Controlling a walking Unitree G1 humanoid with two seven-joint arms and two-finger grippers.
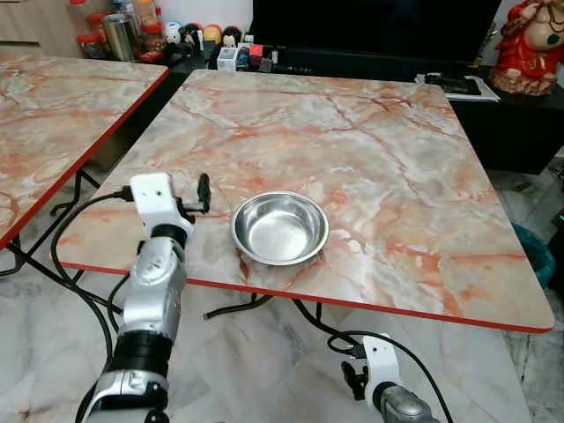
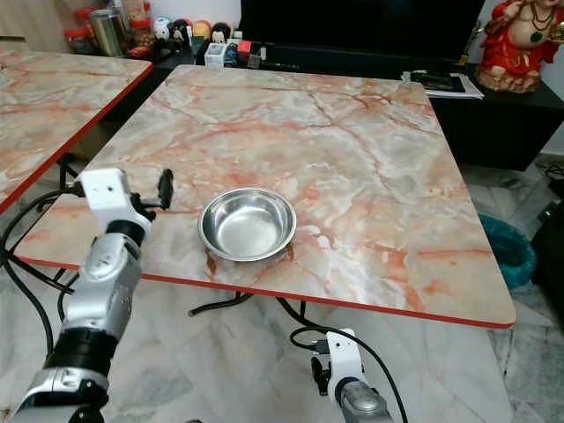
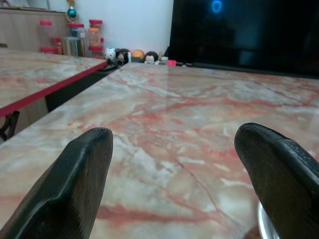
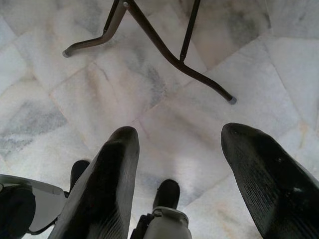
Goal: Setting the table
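Marble-patterned surface [image 1: 379,150] with a red edge, set on black metal legs over a pale tiled floor [image 4: 164,124]; second, similar surface [image 1: 53,106] to the robot's left. Dark TV cabinet behind, carrying jars and small figurines [image 1: 189,33]; red statue [image 1: 529,44] at the far right.

Progress: one steel bowl [image 1: 280,227] stands upright and empty, close to the near edge, slightly left of centre. No plate, cutlery or cup on the surface. Judged early: one item placed, remainder of the setting outstanding.

Left gripper [image 1: 201,196]: raised over the near left part of the surface, just left of the bowl. Jaws spread wide, nothing between them; bowl rim sits just beside one finger, apparently not touching.

Right gripper [image 4: 174,174]: hanging low below the surface edge, pointing at the floor. Jaws apart, empty.
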